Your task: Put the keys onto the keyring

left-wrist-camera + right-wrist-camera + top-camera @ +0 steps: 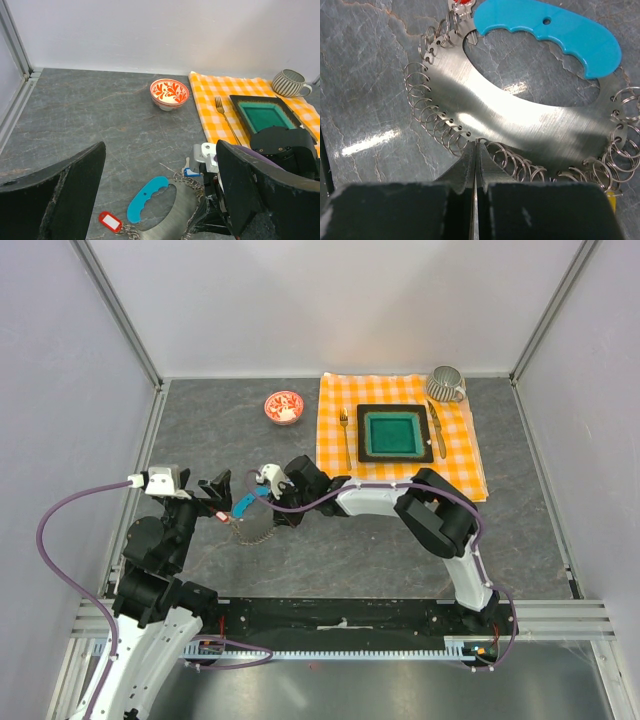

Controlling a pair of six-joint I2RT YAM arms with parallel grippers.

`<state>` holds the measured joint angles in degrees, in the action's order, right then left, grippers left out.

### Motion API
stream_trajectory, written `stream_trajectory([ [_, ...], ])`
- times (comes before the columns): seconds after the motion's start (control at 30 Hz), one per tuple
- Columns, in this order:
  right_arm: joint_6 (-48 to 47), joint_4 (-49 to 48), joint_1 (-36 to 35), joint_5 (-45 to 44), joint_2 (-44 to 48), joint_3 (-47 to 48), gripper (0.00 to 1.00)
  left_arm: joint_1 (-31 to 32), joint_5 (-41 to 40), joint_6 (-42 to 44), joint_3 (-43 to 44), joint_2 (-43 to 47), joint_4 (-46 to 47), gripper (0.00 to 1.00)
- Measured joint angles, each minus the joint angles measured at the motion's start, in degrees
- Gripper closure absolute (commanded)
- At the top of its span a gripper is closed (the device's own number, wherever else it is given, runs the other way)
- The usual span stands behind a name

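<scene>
One grey metal crescent keyring [520,125], edged with many small wire split rings and carrying one ribbed cyan plastic grip [555,30], is lying flat on the dark marbled surface [90,115] between the two arms. Two small keys are showing beside it: one red-tagged key [109,220] at its near-left end and one blue-tagged key [189,171] at its far side. The right end effector [476,146] is reaching in low from the right, fingers pressed fully together and tips touching the plate's ringed outer edge; whether they are pinching anything cannot be told. The left end effector [161,145] is held high above the table, to the left of the keyring, jaws spread wide, holding nothing. One patterned red-and-white bowl [169,93] is sitting well apart.
</scene>
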<state>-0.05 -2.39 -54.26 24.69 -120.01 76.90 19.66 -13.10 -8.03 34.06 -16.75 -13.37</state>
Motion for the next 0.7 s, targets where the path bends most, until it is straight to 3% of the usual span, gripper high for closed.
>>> stream_trajectory([
  [0.33, -1.97, -1.9, 0.0, -2.1, 11.28, -7.96, 1.0, -0.04, 3.5, 0.02, 0.0, 0.02, 0.13, 0.04],
  [0.7, -4.5, -10.29, 0.0, -1.27, 33.75, -19.37, 1.0, -0.04, 18.34, 0.9, -1.92, 2.99, 4.11, 0.06],
])
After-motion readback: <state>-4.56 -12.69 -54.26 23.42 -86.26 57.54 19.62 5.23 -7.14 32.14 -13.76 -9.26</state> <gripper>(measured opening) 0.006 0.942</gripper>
